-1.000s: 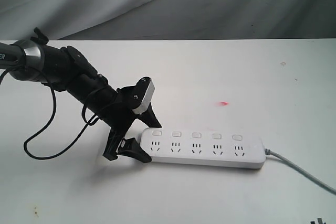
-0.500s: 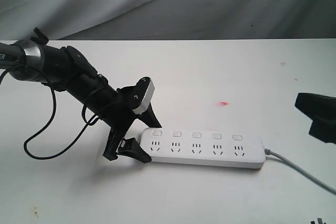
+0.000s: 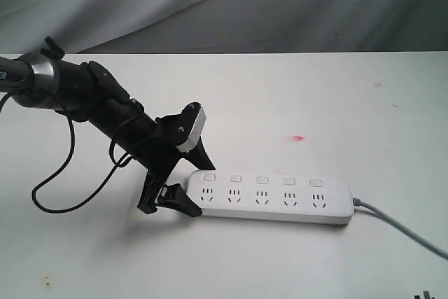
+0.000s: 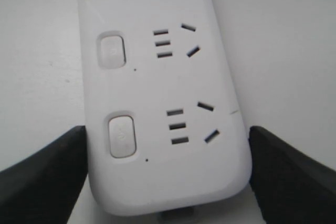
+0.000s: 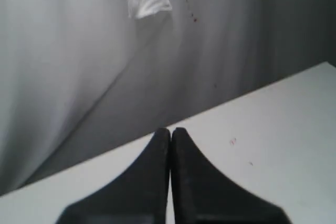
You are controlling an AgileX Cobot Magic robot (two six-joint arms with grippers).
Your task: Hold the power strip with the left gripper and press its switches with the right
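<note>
The long white power strip (image 3: 273,204) lies flat on the white table, its grey cord (image 3: 399,225) trailing off to the right. A row of five small switches (image 3: 262,180) runs along its far side. My left gripper (image 3: 201,190) is shut on the strip's left end, one black finger against each long side. In the left wrist view the power strip (image 4: 157,87) fills the gap of the left gripper (image 4: 168,135), and the nearest switch (image 4: 122,136) shows clearly. My right gripper (image 5: 170,131) is shut on nothing, out of the exterior view, raised and facing the grey backdrop.
A small red spot (image 3: 299,137) marks the white table (image 3: 315,96) behind the strip. The left arm's black cable (image 3: 49,187) loops down onto the table at the left. A grey cloth backdrop (image 3: 224,5) hangs behind the table.
Half a second ago the right gripper showed at the right edge of the exterior view; it has since gone out of view. The left gripper and strip have not moved.
</note>
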